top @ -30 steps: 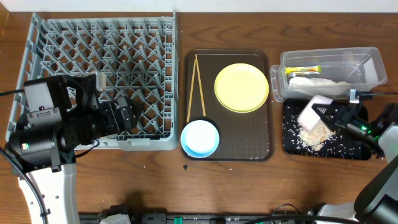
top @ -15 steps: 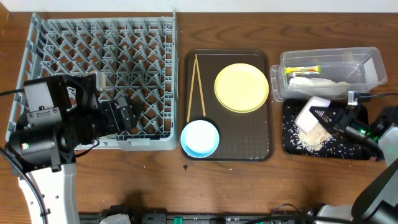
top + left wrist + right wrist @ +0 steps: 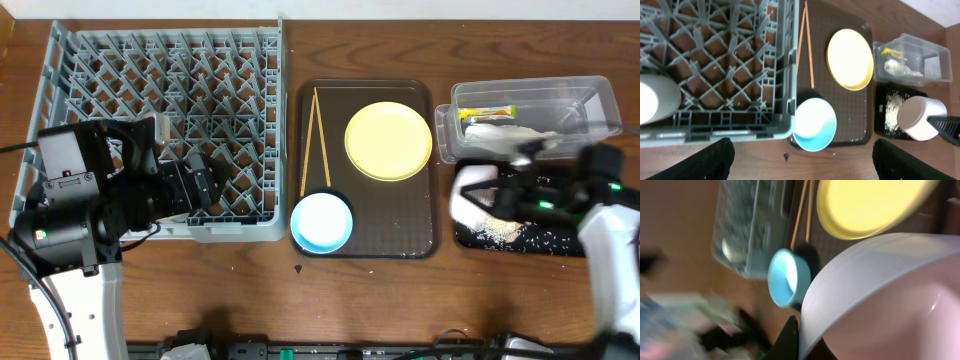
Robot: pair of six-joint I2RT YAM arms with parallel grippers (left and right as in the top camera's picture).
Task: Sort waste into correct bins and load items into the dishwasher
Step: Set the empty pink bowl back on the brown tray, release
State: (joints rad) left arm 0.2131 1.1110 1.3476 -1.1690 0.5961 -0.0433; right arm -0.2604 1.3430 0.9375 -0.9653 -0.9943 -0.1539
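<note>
Far left: grey dish rack point(image 3: 170, 90), seemingly holding the white cup point(image 3: 655, 102) among the pegs near the middle of its front edge. Risks a clash there with any incoming dish, given the left arm parked across the near-left corner. Shows the left gripper point(image 3: 802, 157) pointing down over the rack's near edge, jaws spread wide and empty. Centre, on the brown serving tray point(image 3: 400, 220): chopsticks point(image 3: 315, 140), yellow plate point(image 3: 388, 140) and blue bowl point(image 3: 322, 222), none yet racked. Right: likely hazard of the white bowl point(image 3: 468, 195) slipping or tipping from a rim-only pinch and shedding leftover rice point(image 3: 495, 230) beyond the black tray point(image 3: 560, 240). Shows the right gripper point(image 3: 508, 198) reaching left above that tray's left end, jaws apparently clamped on the bowl's rim, though blurred from overhead. Far right: clear tub point(image 3: 590, 100) containing wrapper point(image 3: 487, 112) and tissue point(image 3: 515, 130).
</note>
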